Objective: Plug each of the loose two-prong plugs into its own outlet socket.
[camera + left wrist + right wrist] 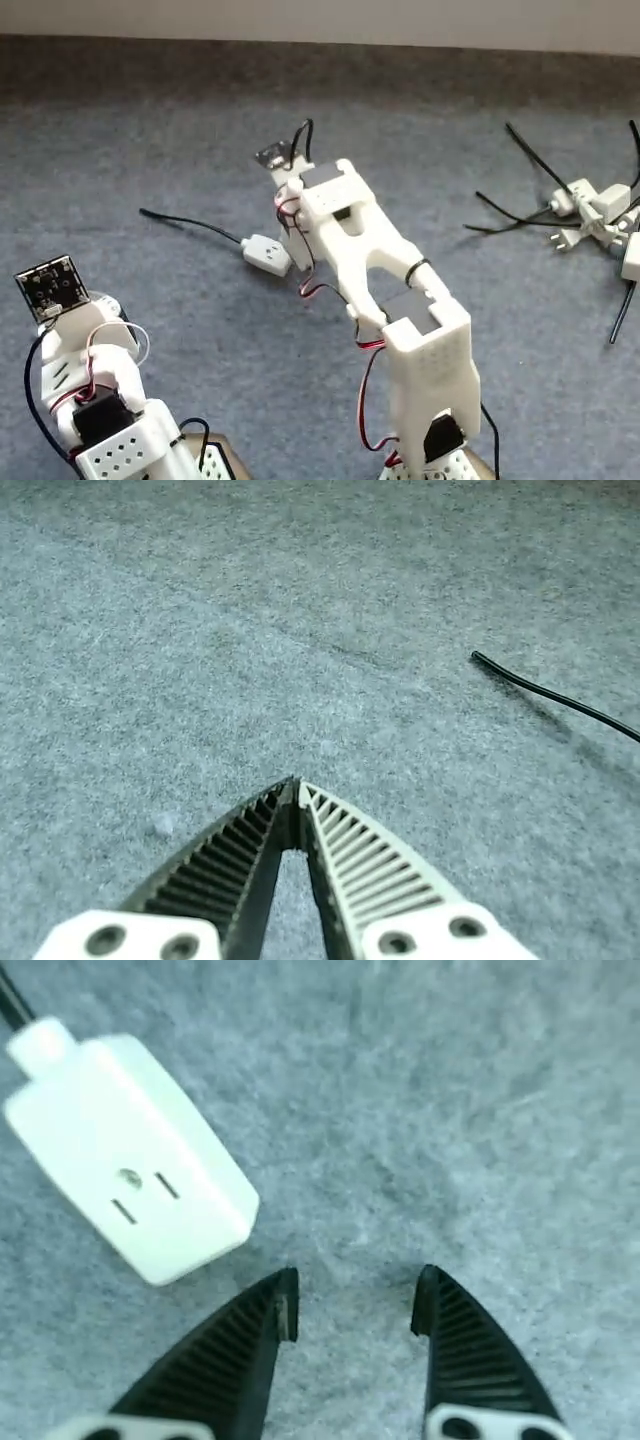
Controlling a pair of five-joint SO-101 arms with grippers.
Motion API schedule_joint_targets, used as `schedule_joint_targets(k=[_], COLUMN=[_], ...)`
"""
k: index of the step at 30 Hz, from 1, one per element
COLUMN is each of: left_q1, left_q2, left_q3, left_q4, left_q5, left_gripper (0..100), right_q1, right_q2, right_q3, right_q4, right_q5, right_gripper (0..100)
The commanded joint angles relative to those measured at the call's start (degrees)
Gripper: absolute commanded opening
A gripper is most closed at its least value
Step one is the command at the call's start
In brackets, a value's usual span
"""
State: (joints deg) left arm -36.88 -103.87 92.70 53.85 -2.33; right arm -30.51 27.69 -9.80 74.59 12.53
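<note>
A white outlet socket [266, 254] with a black cord lies on the grey carpet in the middle of the high view. In the right wrist view this socket [130, 1158] lies face up, just off the tips of my right gripper [357, 1302], which is open with bare carpet between its fingers. The right arm [375, 270] hangs over the carpet beside the socket. My left gripper [296, 786] is shut on nothing over bare carpet, and its arm [85, 380] sits at the near left. A cluster of white plugs and sockets [595, 215] with black cords lies at the far right.
A black cord end [550, 692] runs across the carpet ahead of the left gripper. The carpet's far edge [320, 55] meets a pale wall. Open carpet lies between the middle socket and the right cluster.
</note>
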Motion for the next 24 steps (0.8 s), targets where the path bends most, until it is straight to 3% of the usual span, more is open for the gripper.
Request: schedule_joint_targets(k=[1,9,24], left_q1=[1.27,1.27,1.27], left_q2=[-0.22,-0.22,-0.22], left_q3=[-0.13,-0.13,-0.04], left_q4=[-1.49,-1.32,-1.32], left_q5=[0.0,0.0,0.0], left_gripper=[1,1,1], right_q1=[-2.77,-5.67,9.1], right_q2=[-4.53,0.13,8.48], right_q3=[-7.87,-6.55,-6.2], right_q4=[4.35,-2.68,-4.26], right_q5=[-0.7,-0.79,-0.7], right_gripper=[19.1,19.1,19.1])
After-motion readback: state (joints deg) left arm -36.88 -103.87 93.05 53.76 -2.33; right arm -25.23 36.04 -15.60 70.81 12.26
